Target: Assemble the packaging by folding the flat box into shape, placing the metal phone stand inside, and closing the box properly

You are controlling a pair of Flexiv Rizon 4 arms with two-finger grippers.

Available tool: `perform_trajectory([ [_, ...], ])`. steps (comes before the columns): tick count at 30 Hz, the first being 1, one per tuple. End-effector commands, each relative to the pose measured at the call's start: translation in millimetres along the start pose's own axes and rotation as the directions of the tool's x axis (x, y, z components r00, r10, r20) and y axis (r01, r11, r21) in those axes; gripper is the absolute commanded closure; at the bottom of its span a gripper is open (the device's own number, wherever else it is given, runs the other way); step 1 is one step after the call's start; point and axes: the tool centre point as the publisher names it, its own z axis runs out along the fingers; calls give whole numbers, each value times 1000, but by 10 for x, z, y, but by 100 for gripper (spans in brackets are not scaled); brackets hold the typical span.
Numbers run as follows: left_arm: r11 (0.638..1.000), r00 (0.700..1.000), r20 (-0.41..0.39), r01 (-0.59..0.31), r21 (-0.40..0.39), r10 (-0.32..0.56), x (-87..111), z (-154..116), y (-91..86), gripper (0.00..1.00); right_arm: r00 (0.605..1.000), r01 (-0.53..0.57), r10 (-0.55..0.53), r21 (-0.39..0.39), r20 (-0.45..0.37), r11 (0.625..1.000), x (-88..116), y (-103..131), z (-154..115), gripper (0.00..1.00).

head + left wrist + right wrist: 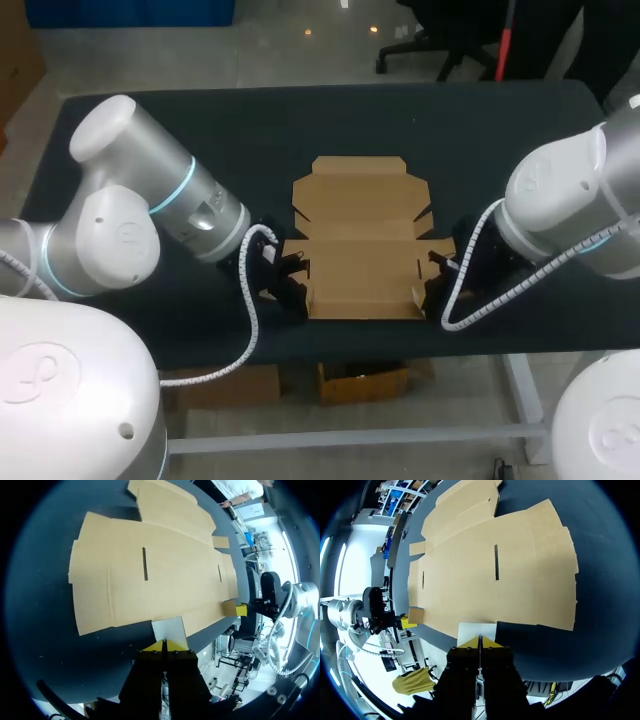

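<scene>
The flat brown cardboard box blank (360, 262) lay unfolded at the middle of the black table (200, 130), nearer the table's 6 o'clock edge. It was plain tan with no print, scored with straight fold lines. A narrower panel with notched corners lay at its 12 o'clock end, and small tabs jutted out at 3 and 9 o'clock. The wrist views showed two thin dark slots cut into the blank's (150, 580) widest panel (495, 580).

The left gripper (292, 278) sat at the blank's 8 o'clock corner. Its yellow tips (165, 646) were pressed together, pinching a small pale flap on the blank's edge. The right gripper (432, 280) sat at the 4 o'clock corner. Its yellow tips (480, 642) were likewise closed on a pale flap there.
</scene>
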Motion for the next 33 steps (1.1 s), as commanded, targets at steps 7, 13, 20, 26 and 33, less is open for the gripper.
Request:
perform_trajectory([
  [7,1000,1000,22,-9,-13,9,77,44,-46,100,999,-11,11,2,35,1000,48,-36,25,100],
  [13,1000,999,27,-16,-21,17,97,77,-62,100,998,-17,17,0,54,1000,75,-63,41,100],
  [20,999,999,32,-20,-32,21,115,109,-83,100,997,-29,28,9,75,1000,82,-70,86,100],
  [26,999,999,35,-29,-39,30,138,148,-101,100,995,-42,40,11,90,999,63,-80,147,100],
  [33,998,999,36,-26,-52,28,120,216,-106,100,994,-55,53,22,94,998,21,-92,199,100],
])
